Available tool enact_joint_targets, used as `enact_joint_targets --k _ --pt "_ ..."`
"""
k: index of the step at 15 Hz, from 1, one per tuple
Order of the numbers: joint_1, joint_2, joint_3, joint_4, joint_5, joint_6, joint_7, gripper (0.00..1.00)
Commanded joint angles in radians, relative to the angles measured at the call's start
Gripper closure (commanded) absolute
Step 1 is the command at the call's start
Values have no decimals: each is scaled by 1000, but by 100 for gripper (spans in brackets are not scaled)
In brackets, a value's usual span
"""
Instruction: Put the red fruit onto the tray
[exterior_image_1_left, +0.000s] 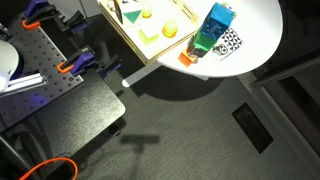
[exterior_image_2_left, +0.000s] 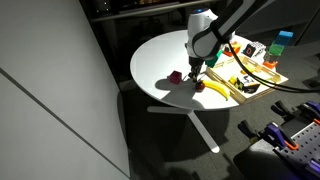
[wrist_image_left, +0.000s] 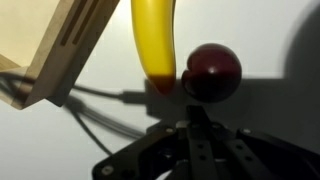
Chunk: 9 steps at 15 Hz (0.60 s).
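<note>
The hand fills the wrist view's lower edge, dark, its fingers closed together. Just beyond it the red fruit, glossy, dark and round, lies on the white worktop beside a banana tip, outside the tray. Only an exterior view shows the tray's yellow ball.

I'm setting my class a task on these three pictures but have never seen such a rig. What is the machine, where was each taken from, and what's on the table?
The machine is a robot arm ending in a gripper, a mechanical clamp. Two pictures come from cameras standing outside the robot; the third from a camera on its wrist, looking past the gripper. On the round white table lie a red fruit, a banana beside it, and a wooden tray. The gripper seems to hold nothing.
</note>
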<state>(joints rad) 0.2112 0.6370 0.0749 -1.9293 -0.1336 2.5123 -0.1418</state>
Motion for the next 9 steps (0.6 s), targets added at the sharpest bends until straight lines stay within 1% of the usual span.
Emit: enact_joint_targets --k 1,2,3,4,5,6,7,9 --pt "3 -36 -8 6 -27 -47 38 98" --pt "1 -44 -5 4 -23 -54 37 82" --pt "1 -50 -4 1 -23 -59 36 73" --pt "2 -57 -2 -4 -24 -65 36 69" --pt "0 -64 1 -7 -21 -72 34 62" --pt "-2 -70 4 -10 -19 -80 32 53" --pt "-4 -76 8 -13 -14 -88 29 47" --pt "-7 -87 15 -21 -9 -106 27 29"
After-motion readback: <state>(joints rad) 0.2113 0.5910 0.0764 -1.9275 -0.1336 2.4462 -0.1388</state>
